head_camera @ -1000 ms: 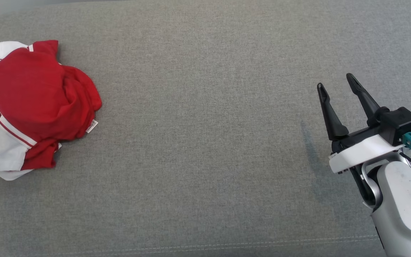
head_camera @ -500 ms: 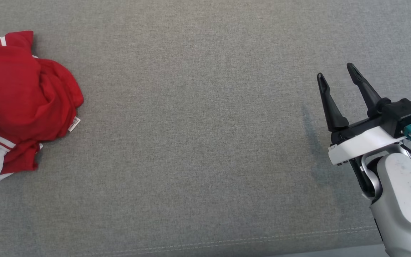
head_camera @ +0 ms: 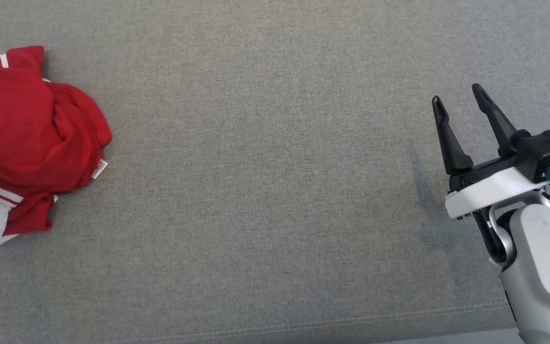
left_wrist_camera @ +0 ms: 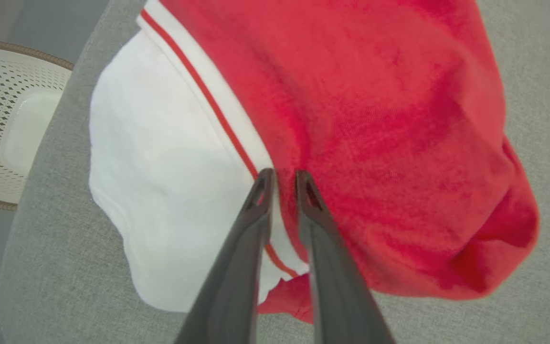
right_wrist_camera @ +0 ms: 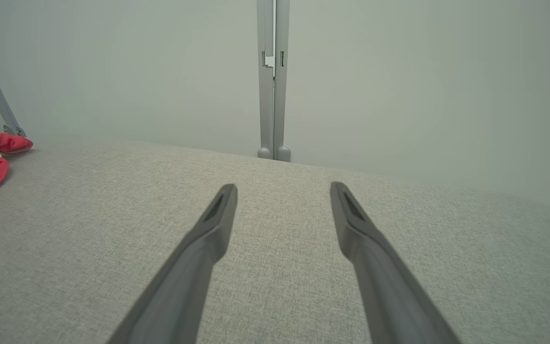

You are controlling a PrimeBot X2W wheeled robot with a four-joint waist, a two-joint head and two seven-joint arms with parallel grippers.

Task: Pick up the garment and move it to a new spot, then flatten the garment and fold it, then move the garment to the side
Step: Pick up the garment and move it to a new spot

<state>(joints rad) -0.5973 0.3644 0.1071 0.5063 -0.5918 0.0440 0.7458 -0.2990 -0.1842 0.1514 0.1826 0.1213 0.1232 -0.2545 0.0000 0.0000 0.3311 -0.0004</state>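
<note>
Two end effectors, one garment. The right end effector (head_camera: 457, 93) hovers released, fingers spread, above the grey tabletop (head_camera: 265, 167). The left end effector (left_wrist_camera: 283, 176) angles down, fingers nearly together at the crumpled red-and-white garment (left_wrist_camera: 375, 119) near the tabletop's left edge; whether it is grasping cloth cannot be told.

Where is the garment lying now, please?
The garment lies bunched at the head view's far left on the grey cushion, with the left claw at its striped edge, far from the right claw.
</note>
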